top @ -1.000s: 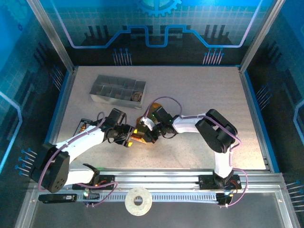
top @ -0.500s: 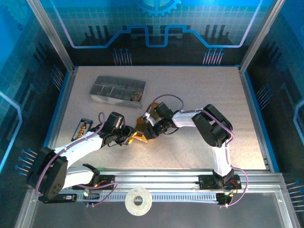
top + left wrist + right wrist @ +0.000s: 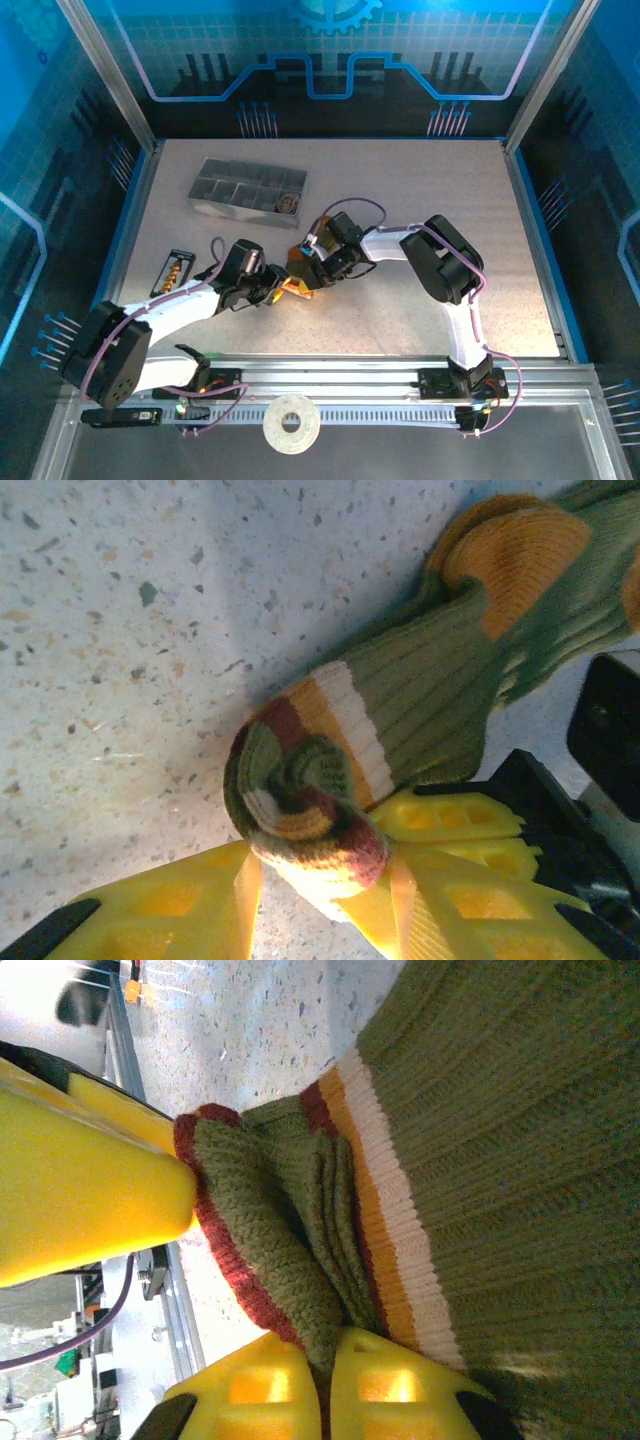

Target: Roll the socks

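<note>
Left wrist view shows the olive sock (image 3: 430, 680) on the worktop (image 3: 120, 630), rolled cuff between the left tool's part-open fingers, right tool (image 3: 325, 1365) pinched shut on its edge; opposing pulls may unroll it

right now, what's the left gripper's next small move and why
Probably close the left gripper on the rolled cuff: its fingers are still part open around the roll, the leg lies unrolled, the right gripper pinches the cuff.

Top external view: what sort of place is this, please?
Probably a robot lab cell: silver metal frame posts, blue circuit-patterned wall panels, and a speckled beige tabletop carrying white robot arms.
</note>
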`<state>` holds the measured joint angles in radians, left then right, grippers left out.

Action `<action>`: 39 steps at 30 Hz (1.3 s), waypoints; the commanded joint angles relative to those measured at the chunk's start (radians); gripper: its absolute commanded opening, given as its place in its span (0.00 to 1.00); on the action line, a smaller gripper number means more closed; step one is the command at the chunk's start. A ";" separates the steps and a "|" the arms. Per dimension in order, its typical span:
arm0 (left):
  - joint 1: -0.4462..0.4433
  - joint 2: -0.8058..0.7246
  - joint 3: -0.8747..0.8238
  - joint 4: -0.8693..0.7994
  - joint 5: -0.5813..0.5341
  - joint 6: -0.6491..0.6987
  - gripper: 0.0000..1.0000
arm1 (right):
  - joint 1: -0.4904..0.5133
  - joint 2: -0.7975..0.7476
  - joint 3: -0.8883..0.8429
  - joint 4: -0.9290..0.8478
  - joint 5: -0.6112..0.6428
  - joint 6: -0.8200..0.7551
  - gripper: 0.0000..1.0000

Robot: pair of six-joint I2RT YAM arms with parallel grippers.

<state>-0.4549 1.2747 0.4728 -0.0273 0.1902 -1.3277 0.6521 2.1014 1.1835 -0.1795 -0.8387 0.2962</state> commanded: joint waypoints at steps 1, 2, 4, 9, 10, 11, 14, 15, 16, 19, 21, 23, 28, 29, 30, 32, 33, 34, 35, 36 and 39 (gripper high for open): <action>-0.011 0.057 0.012 0.046 -0.019 0.020 0.39 | -0.021 0.097 -0.039 -0.174 0.186 0.029 0.00; -0.012 0.074 0.014 0.049 -0.023 0.018 0.39 | -0.022 0.098 -0.037 -0.173 0.182 0.032 0.00; -0.012 0.104 0.018 0.043 -0.033 0.013 0.38 | -0.022 0.100 -0.032 -0.173 0.175 0.036 0.00; -0.013 0.186 0.098 -0.162 -0.072 0.006 0.25 | -0.020 0.089 -0.031 -0.168 0.185 0.022 0.00; -0.013 0.206 0.119 -0.218 -0.077 0.003 0.23 | -0.017 0.079 -0.034 -0.162 0.193 0.013 0.00; -0.012 0.226 0.133 -0.256 -0.077 0.005 0.22 | -0.014 0.069 -0.037 -0.155 0.200 -0.002 0.00; -0.012 0.283 0.168 -0.359 -0.072 -0.011 0.15 | 0.005 0.017 -0.054 -0.125 0.222 -0.061 0.15; -0.012 0.299 0.179 -0.386 -0.071 -0.014 0.14 | 0.013 -0.011 -0.069 -0.105 0.235 -0.086 0.22; -0.013 0.315 0.190 -0.403 -0.069 -0.013 0.14 | 0.023 -0.053 -0.093 -0.074 0.262 -0.121 0.27; -0.013 0.345 0.222 -0.442 -0.061 -0.012 0.15 | 0.057 -0.209 -0.197 0.056 0.358 -0.223 0.39; -0.013 0.355 0.243 -0.463 -0.058 -0.006 0.14 | 0.083 -0.326 -0.291 0.170 0.443 -0.289 0.44; -0.013 0.367 0.266 -0.477 -0.048 0.005 0.14 | 0.131 -0.460 -0.419 0.307 0.593 -0.380 0.47; -0.013 0.399 0.322 -0.521 -0.023 0.027 0.14 | 0.335 -0.592 -0.617 0.618 1.034 -0.720 0.71; -0.013 0.406 0.333 -0.533 -0.021 0.031 0.14 | 0.356 -0.581 -0.596 0.588 1.084 -0.761 0.71; -0.013 0.410 0.340 -0.539 -0.018 0.035 0.14 | 0.377 -0.562 -0.588 0.592 1.138 -0.797 0.71; -0.013 0.420 0.359 -0.554 -0.011 0.045 0.14 | 0.408 -0.531 -0.587 0.644 1.198 -0.874 0.71; -0.012 0.424 0.365 -0.560 -0.007 0.049 0.14 | 0.420 -0.511 -0.577 0.660 1.223 -0.910 0.71; -0.012 0.426 0.369 -0.562 -0.005 0.051 0.14 | 0.435 -0.480 -0.555 0.669 1.252 -0.954 0.71; -0.012 0.428 0.371 -0.565 -0.003 0.050 0.14 | 0.445 -0.454 -0.538 0.683 1.277 -0.991 0.70; -0.013 0.428 0.374 -0.567 -0.002 0.051 0.14 | 0.451 -0.433 -0.523 0.696 1.288 -1.018 0.70; -0.013 0.429 0.382 -0.574 0.000 0.056 0.14 | 0.463 -0.376 -0.475 0.686 1.283 -1.075 0.65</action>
<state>-0.4610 1.6459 0.8833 -0.4595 0.1917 -1.2984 1.0958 1.6749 0.6483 0.4446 0.3557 -0.6323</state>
